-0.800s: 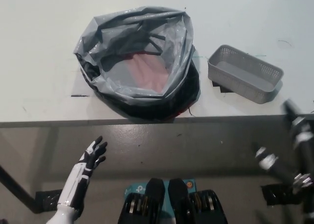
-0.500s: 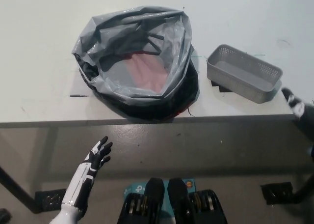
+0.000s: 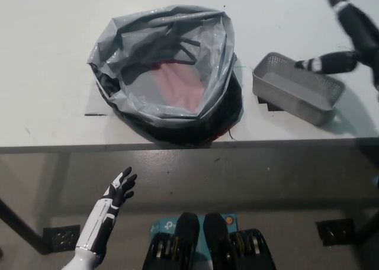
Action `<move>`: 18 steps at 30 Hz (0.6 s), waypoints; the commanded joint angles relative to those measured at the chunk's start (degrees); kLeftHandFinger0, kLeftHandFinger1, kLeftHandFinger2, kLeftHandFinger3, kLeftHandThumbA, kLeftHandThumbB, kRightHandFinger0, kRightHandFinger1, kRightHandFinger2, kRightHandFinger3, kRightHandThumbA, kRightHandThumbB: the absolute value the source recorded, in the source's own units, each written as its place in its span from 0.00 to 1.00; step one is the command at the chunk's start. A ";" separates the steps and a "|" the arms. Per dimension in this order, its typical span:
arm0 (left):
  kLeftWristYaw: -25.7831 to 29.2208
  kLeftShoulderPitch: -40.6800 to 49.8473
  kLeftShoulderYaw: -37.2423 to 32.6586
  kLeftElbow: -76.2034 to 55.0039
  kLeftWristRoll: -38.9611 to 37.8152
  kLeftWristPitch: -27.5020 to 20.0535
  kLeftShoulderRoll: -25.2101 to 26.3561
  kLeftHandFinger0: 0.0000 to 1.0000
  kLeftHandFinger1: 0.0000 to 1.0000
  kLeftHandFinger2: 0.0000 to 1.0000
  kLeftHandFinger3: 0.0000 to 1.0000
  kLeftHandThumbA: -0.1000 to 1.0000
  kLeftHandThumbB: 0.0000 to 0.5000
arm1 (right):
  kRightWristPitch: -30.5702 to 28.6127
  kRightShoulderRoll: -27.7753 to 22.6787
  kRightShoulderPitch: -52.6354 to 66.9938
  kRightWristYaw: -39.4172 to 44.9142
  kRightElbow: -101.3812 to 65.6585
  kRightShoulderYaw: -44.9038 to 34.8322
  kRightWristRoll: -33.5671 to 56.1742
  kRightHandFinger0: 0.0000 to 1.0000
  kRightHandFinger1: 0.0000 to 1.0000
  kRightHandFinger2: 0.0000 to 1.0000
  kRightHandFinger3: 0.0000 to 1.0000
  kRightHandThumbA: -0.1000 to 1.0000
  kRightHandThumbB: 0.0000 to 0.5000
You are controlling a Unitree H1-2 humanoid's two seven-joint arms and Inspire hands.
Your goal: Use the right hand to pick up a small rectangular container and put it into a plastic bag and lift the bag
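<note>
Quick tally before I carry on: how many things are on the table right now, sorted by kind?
Plastic bags: 1, the grey bag, open, with something pink showing inside.
Small rectangular containers: 1, the grey mesh container, right of the bag, with the right hand over its far end.
Total: 2.
The left hand rests open below the table edge.

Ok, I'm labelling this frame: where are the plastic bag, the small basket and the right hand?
plastic bag (image 3: 142,42): head view, crumpled rim.
mesh basket (image 3: 290,92): head view, near wall.
right hand (image 3: 346,36): head view, black palm.
</note>
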 commanded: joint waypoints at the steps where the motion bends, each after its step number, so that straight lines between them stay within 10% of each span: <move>1: -0.89 -0.55 -1.24 -1.73 3.34 -2.66 1.82 1.00 1.00 1.00 1.00 1.00 0.58 | 9.06 -3.30 -17.28 19.22 15.22 11.38 -12.23 1.00 1.00 1.00 1.00 1.00 1.00; 18: -0.80 0.34 -1.75 -2.23 3.53 -3.26 2.65 1.00 1.00 1.00 1.00 1.00 0.54 | 9.06 3.91 -23.75 20.16 30.80 10.60 -21.32 1.00 1.00 1.00 1.00 1.00 1.00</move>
